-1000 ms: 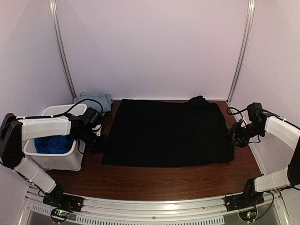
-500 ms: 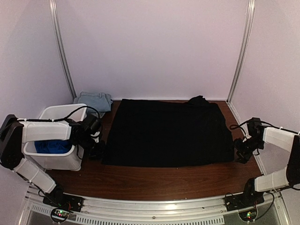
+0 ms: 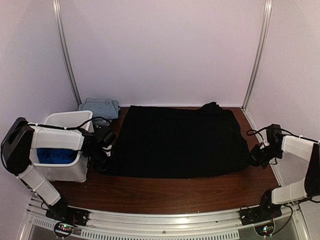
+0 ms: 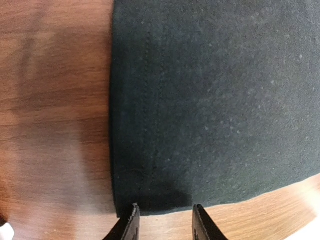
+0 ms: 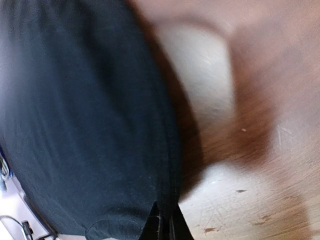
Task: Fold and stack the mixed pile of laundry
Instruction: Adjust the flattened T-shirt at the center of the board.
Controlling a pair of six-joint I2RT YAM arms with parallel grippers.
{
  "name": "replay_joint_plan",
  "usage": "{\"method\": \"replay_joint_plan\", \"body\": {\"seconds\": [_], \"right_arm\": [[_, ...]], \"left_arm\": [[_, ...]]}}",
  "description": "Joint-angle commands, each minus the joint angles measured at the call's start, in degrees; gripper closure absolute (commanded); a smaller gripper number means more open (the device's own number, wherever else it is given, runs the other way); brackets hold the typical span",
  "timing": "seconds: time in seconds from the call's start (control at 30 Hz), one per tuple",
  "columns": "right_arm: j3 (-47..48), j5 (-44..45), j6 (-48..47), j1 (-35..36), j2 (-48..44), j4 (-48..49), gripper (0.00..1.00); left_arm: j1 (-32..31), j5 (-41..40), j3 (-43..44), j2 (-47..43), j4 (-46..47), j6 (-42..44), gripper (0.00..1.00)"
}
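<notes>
The wooden table [image 3: 165,192] is mostly taken up by the black cloth [image 3: 180,140], which is spread out flat across the middle, with 1 small bunched-up lump at its far right edge. Its stitched hem can be seen up close in the left wrist view [image 4: 210,100], lying flat on the wood.

The white bin [image 3: 67,116] is parked at the left side of the table, just beside the cloth's left edge. Behind it, at the back left corner, the light-blue denim pieces [image 3: 102,106] are sat in a folded heap. The royal-blue fabric [image 3: 55,156] is stuffed down inside the bin.

The left gripper [image 4: 164,215] is held low at the cloth's near left corner, fingers spread apart, with the near hem lying right at the tips and nothing pinched.

The right gripper [image 5: 162,220] is down at the cloth's near right corner, and its 2 fingers look pressed together right on the hem. That view is pretty blurry, so whether any cloth is actually caught between them can't be made out.
</notes>
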Motion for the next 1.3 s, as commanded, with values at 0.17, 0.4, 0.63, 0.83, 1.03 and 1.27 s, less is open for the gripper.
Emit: {"method": "replay_joint_plan", "body": {"seconds": [0.17,0.4,0.63,0.83,1.03,1.27], "right_arm": [[12.98,-6.90,-1.30,0.26,3.26,2.92,1.00],[34.36,-13.74,2.80,8.05,26.24,11.51,1.00],[66.53,-16.89,1.82,14.13,48.17,4.61,0.59],[51.10,-16.88,-2.82,12.32,37.86,8.36,0.41],[34.37,-15.47,-9.28,10.18,30.21,11.08,0.46],[33.81,-11.86,-13.05,9.15,34.97,9.72,0.46]], "left_arm": [[-0.55,-3.40,3.99,-0.20,-2.39,0.77,0.63],[-0.50,-4.39,6.82,1.77,-3.22,1.57,0.63],[-0.46,-4.49,9.96,4.93,-3.53,2.30,0.62],[-0.46,-5.18,12.11,6.07,-4.24,2.97,0.62],[-0.46,-4.98,12.61,6.64,-4.24,3.22,0.61],[-0.46,-4.81,12.76,7.13,-4.43,3.65,0.62]]}}
